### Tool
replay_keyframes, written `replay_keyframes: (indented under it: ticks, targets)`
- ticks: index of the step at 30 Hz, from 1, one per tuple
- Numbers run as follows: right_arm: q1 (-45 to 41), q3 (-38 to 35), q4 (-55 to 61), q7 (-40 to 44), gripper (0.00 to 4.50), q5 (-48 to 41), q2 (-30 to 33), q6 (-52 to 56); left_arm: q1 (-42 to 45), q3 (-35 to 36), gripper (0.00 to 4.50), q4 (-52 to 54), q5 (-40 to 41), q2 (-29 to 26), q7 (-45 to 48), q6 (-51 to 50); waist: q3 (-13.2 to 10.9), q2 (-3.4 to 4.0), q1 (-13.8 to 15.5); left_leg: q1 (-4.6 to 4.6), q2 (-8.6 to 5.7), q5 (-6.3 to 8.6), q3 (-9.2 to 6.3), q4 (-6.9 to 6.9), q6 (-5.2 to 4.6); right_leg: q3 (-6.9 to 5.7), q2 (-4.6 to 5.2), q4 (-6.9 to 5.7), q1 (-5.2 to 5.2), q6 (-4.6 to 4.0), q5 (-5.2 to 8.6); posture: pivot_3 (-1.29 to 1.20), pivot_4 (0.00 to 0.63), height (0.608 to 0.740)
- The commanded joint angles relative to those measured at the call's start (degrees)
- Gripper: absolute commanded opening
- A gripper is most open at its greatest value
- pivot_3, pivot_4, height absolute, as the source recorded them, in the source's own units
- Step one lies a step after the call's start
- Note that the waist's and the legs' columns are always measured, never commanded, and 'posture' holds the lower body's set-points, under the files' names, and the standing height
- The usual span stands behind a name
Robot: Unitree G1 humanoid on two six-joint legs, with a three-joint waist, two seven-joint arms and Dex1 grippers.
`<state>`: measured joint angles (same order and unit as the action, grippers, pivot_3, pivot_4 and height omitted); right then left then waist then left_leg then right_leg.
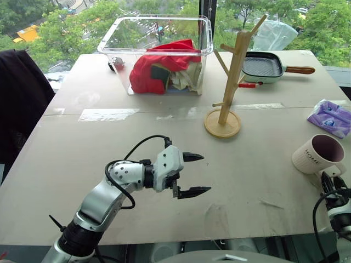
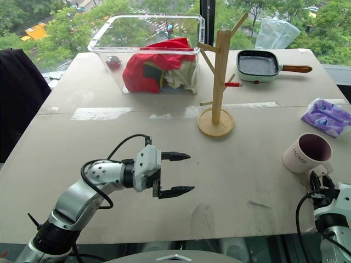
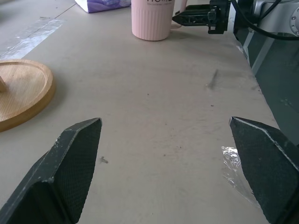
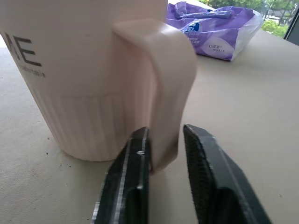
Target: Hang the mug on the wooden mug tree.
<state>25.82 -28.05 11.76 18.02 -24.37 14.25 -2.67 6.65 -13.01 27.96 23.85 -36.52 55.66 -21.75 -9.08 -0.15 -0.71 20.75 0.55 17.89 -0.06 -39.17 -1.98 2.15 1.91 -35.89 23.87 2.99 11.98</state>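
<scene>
because the mug [image 1: 318, 154] must hang by its handle, the right gripper [image 4: 163, 154] is closing on the handle's lower part, mug standing upright near the table's [image 1: 164, 181] right edge. the tree [image 1: 230, 76] stands mid-table toward the far edge, pegs free. the left gripper [image 1: 192, 174] hovers spread wide and empty near the front edge, out of the carry path.

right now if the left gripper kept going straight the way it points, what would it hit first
Probably the mug. The left gripper hangs open over bare table, pointing toward the robot's right, and its wrist view looks straight along the tabletop to the mug, with the right gripper at its handle. Depth is hard to judge, so it may pass close by.
</scene>
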Motion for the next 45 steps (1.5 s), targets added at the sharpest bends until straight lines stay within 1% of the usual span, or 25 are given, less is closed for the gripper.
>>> replay_keyframes:
  ticks: [1, 4, 6, 8, 12, 15, 17, 20, 21, 23, 27, 30, 38, 45]
  targets:
    - [-0.2, -0.7, 0.4, 0.7, 0.04, 0.2, 0.7, -0.7, -0.2, 0.9, 4.50, 2.2, 0.3, 0.2, -0.3, 1.0, 0.0, 0.00, 0.0, 0.00, 0.00, 0.00, 0.00, 0.00, 0.00, 0.00, 0.00, 0.00, 0.00, 0.00, 0.00, 0.00, 0.150, 0.740]
    - [-0.7, -0.1, 0.1, 1.5, 0.04, 0.6, 1.1, -0.8, -0.7, 1.5, 4.50, 2.2, 0.8, 0.8, -1.3, 1.0, 0.0, 0.00, 0.0, -0.02, 0.00, 0.00, 0.00, 0.00, 0.00, 0.01, 0.00, -0.01, -0.01, 0.01, 0.00, 0.00, 0.150, 0.740]
    - [-0.9, 1.0, 0.7, 4.2, 0.04, 1.3, 2.7, -1.3, -2.8, 3.8, 4.50, 2.1, 3.3, 4.7, -5.2, 1.3, 0.0, 0.04, -0.1, -0.02, 0.00, 0.00, 0.00, 0.00, 0.00, 0.01, 0.00, -0.01, 0.00, 0.00, 0.00, 0.00, 0.150, 0.740]
    - [-1.0, 3.1, 1.4, 7.3, 0.04, 4.1, 6.4, -0.9, -5.4, 5.5, 4.50, 1.8, 2.7, 7.9, -8.2, 3.9, 0.0, 0.01, -0.2, -0.03, 0.01, 0.00, 0.09, 0.00, -0.01, 0.09, 0.02, -0.01, 0.00, -0.09, -0.06, 0.00, 0.150, 0.740]
    - [-5.7, 7.7, 3.8, 16.0, 0.04, 5.6, 18.2, 3.6, -10.4, 8.6, 4.50, 2.0, 5.7, 14.0, -11.1, 7.4, 0.0, -0.04, -0.4, -0.09, 0.01, 0.01, 0.22, -0.01, -0.02, 0.19, 0.00, -0.01, 0.00, -0.15, -0.12, 0.00, 0.150, 0.740]
    - [-14.8, 9.9, 3.0, 20.6, 0.04, 5.2, 26.8, 8.2, -12.1, 9.3, 4.50, 1.9, 5.4, 17.8, -12.7, 11.3, -0.1, -0.13, -0.3, -0.12, -0.03, -0.01, 0.32, -0.05, -0.04, 0.27, -0.02, -0.03, -0.04, -0.09, -0.16, 0.00, 0.150, 0.740]
    - [-21.3, 11.1, 2.2, 23.5, 0.04, 4.3, 31.2, 11.1, -12.9, 9.5, 4.50, 2.0, 5.0, 19.5, -13.7, 13.3, -0.1, -0.13, -0.1, -0.15, -0.15, -0.02, 0.25, -0.15, -0.04, 0.26, -0.10, -0.04, -0.07, 0.00, -0.19, 0.00, 0.150, 0.740]
    - [-32.3, 14.6, 0.5, 28.1, 0.04, 5.0, 37.7, 16.0, -14.0, 9.0, 4.50, 3.6, 5.1, 21.2, -15.2, 15.0, -0.1, -0.17, 0.2, -0.10, -0.17, -0.02, 0.09, -0.16, -0.03, 0.15, -0.14, -0.04, -0.10, -0.11, -0.25, 0.00, 0.150, 0.740]
    - [-35.1, 15.6, -0.2, 29.1, 0.04, 5.3, 39.0, 17.2, -14.2, 8.7, 4.50, 4.0, 4.9, 21.4, -15.5, 15.4, -0.1, -0.18, 0.2, -0.08, -0.17, -0.02, 0.05, -0.15, -0.03, 0.12, -0.15, -0.03, -0.08, -0.12, -0.25, 0.00, 0.150, 0.740]
    - [-40.3, 17.4, -1.6, 30.3, 0.04, 5.3, 40.1, 19.2, -14.4, 8.3, 4.50, 4.6, 4.6, 21.8, -16.1, 16.2, -0.1, -0.23, 0.2, -0.01, -0.18, -0.02, 0.03, -0.14, -0.04, 0.12, -0.14, 0.00, -0.05, -0.12, -0.26, 0.00, 0.150, 0.740]
    - [-52.9, 23.1, -6.5, 36.8, 0.04, 7.0, 42.7, 20.9, -15.2, 8.0, 4.50, 6.5, 4.9, 22.6, -17.6, 17.4, -0.2, -0.28, 0.2, 0.08, -0.14, 0.00, 0.01, -0.10, -0.05, 0.10, -0.03, 0.09, -0.01, 0.01, -0.32, 0.00, 0.150, 0.740]
    - [-60.1, 26.3, -10.0, 40.4, 0.04, 7.7, 42.8, 21.8, -16.1, 7.7, 4.50, 7.2, 5.2, 22.5, -17.7, 18.2, -0.2, -0.27, 0.1, 0.10, -0.12, 0.03, 0.04, -0.09, -0.10, 0.11, 0.05, 0.13, 0.00, -0.02, -0.28, 0.00, 0.150, 0.740]
    - [-69.5, 30.5, -17.7, 45.8, 0.04, 11.6, 41.3, 17.3, -16.3, 6.7, 4.50, 6.7, 5.6, 21.6, -16.0, 19.3, -0.2, -0.27, 0.1, 0.11, -0.12, 0.04, 0.02, -0.09, -0.11, 0.03, 0.10, 0.14, 0.00, -0.10, -0.24, 0.00, 0.150, 0.740]
    - [-73.8, 32.5, -16.6, 48.2, 0.04, 12.6, 38.1, 16.7, -15.8, 6.1, 4.50, 5.1, 5.3, 21.7, -15.7, 20.3, -0.2, -0.24, -0.1, 0.09, -0.08, 0.04, 0.03, -0.09, -0.11, 0.03, 0.10, 0.10, 0.01, -0.09, -0.25, 0.00, 0.150, 0.740]
